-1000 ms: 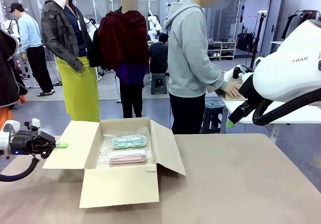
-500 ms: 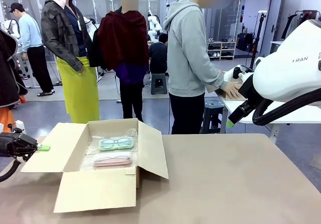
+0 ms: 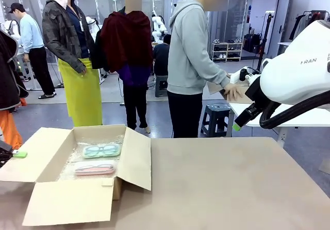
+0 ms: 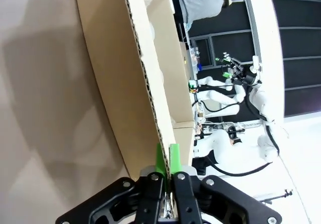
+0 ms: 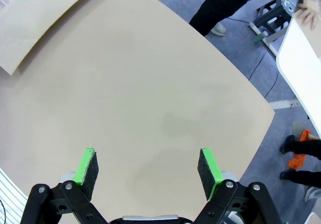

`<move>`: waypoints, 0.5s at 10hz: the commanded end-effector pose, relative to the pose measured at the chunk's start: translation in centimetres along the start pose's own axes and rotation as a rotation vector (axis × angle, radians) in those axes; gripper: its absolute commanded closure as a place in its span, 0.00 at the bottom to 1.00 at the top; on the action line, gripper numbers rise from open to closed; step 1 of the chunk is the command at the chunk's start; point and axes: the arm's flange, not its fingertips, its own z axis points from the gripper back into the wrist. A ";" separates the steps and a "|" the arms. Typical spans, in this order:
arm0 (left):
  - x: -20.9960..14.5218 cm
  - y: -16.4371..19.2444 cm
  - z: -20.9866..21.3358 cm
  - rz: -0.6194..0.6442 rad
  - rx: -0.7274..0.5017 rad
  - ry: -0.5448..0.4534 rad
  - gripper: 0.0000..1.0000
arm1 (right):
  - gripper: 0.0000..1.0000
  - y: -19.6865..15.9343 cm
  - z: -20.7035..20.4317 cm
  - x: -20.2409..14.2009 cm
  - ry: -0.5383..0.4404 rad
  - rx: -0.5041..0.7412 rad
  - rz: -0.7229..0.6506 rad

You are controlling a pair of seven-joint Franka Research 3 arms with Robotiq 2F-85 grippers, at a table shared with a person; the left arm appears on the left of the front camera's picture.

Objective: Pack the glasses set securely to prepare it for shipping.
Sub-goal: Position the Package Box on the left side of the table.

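An open cardboard box [image 3: 133, 160] stands at the table's left. Inside it, on bubble wrap, lie the glasses set: a mint-green case [image 3: 101, 150] with green frames behind, and a pinkish case [image 3: 95, 168] in front. My left gripper [image 3: 15, 154] sits at the picture's left edge, shut on the box's left flap. In the left wrist view the green pads [image 4: 160, 157] pinch the corrugated edge of that flap [image 4: 115, 58]. My right gripper [image 5: 148, 166] hangs open above bare table, nothing between its fingers. One box flap [image 5: 40, 18] shows at its far upper left.
The brown table [image 3: 232, 183] runs wide to the right of the box. My right arm [image 3: 299, 75] hangs high at the right. A person in a grey hoodie [image 3: 191, 54] stands beyond the far edge, hands at a white side table [image 3: 289, 117]. A stool [image 3: 215, 117] stands beside it.
The box has slid left across the table, with my left gripper shut on its flap and moving left to the picture's edge. The right arm has not moved.
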 end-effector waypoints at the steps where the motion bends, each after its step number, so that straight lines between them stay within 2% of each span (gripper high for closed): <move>1: -0.4 -0.3 2.6 -0.039 0.002 0.009 0.97 | 0.00 0.2 0.0 0.3 0.006 -0.005 -0.011; 3: -0.5 -0.5 4.6 -0.049 0.022 -0.039 0.97 | 0.00 0.2 0.0 0.3 0.006 -0.005 -0.011; 5: -0.5 -0.9 4.7 -0.052 0.019 -0.042 0.97 | 0.00 0.2 0.0 0.3 0.006 -0.005 -0.011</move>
